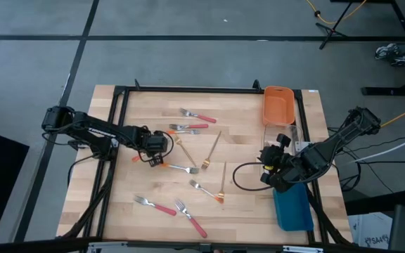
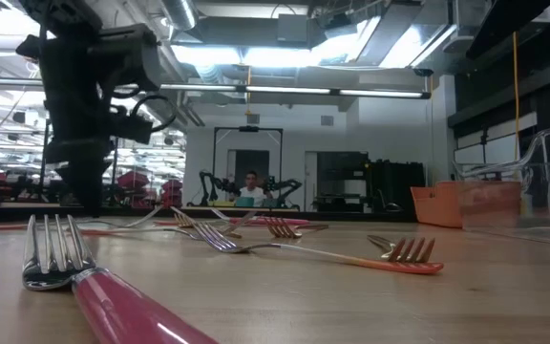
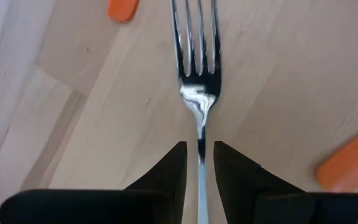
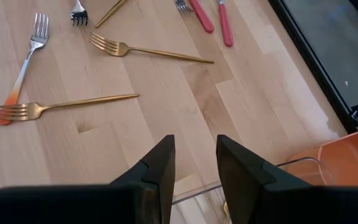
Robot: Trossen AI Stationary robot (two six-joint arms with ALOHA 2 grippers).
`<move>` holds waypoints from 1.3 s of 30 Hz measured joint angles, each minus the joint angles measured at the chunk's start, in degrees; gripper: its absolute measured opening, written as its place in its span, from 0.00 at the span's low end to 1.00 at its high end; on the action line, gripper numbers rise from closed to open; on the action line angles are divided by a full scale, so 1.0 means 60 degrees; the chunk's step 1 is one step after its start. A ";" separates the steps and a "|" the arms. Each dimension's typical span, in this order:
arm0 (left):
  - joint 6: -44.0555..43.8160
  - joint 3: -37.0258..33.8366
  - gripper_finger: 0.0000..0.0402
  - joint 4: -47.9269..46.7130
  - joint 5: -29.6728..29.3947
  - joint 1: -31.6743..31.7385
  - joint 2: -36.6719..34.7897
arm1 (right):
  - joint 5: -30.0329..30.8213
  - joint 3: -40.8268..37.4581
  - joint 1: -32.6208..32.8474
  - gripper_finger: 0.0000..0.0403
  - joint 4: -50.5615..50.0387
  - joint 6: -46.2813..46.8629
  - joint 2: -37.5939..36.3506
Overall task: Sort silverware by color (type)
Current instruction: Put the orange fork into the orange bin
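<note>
Left pincer (image 3: 199,163) part open over the thin handle of a silver fork (image 3: 197,68) lying flat on the desk (image 1: 245,211): light, stiff, probably slick, best nipped mid-handle; right of the fork, right pincer (image 4: 194,163) hangs released, empty, near the clear bin (image 1: 295,137).

The scene is being lit evenly from overhead, and the wooden table (image 1: 209,204) is being shown bright with only faint shadows under the forks. Behind the table, ceiling light strips (image 2: 294,93) are being overexposed into white glare. The pink-handled fork (image 2: 84,277) nearest the table-level camera is being blurred, and the silver fork (image 3: 197,68) is being rendered softly, with glints on its neck.
</note>
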 joint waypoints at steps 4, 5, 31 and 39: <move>-0.0089 -0.0369 0.18 0.0174 0.0252 0.0000 -0.0004 | 0.0000 0.0003 0.0001 0.27 0.0000 0.0000 0.0000; -0.0103 -0.0479 0.18 0.0312 0.0275 -0.0003 -0.0007 | 0.0002 0.0000 0.0000 0.27 0.0000 -0.0001 0.0000; -0.0256 -0.0059 0.01 0.1539 0.0744 -0.0002 -0.0031 | 0.1252 -0.0004 0.0000 0.27 -0.0102 -0.0675 -0.1505; -0.0772 0.0624 0.01 0.3905 0.0379 0.0311 -0.0025 | 0.3891 -0.0004 -0.0390 0.27 0.0084 -0.0695 -0.2795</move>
